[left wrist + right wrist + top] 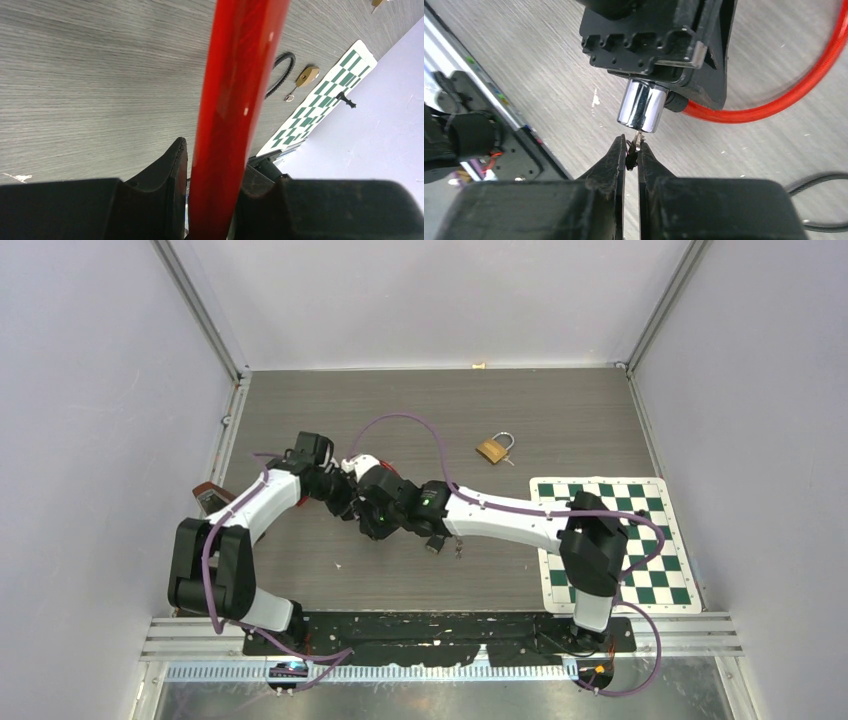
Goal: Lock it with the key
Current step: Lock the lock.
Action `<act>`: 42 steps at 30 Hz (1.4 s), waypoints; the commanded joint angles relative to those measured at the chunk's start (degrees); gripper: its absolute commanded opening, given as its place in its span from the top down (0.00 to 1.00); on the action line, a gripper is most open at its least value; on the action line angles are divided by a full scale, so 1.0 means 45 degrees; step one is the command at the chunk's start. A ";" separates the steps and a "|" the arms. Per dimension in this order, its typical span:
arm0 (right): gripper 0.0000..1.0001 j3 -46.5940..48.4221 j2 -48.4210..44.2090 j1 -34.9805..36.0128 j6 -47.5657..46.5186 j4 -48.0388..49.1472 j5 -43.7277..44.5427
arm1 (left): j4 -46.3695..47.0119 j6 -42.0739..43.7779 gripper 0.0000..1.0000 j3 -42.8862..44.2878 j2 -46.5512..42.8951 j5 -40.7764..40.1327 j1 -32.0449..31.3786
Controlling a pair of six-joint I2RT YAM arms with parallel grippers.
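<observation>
The lock's red cable (235, 100) is clamped between the narrowly set fingers of the left gripper (212, 172), above the table (75, 75). In the right wrist view, the lock's chrome cylinder (642, 106) is seen jutting from under that gripper. The key (636, 141) is pinched in the right gripper (631, 150), whose fingers are drawn almost together on it. Its tip is set at the cylinder's end face; whether it is inserted cannot be told. In the top view, both grippers are seen close together near the table's middle. A brass padlock (493, 449) is laid well apart, short of a checkered mat (655, 570).
</observation>
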 commanded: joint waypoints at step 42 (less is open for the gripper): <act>0.07 -0.3093 -0.3847 0.1540 -0.9588 0.4278 0.4627 | -0.0105 -0.0777 1.00 0.1512 0.1783 0.0484 0.0072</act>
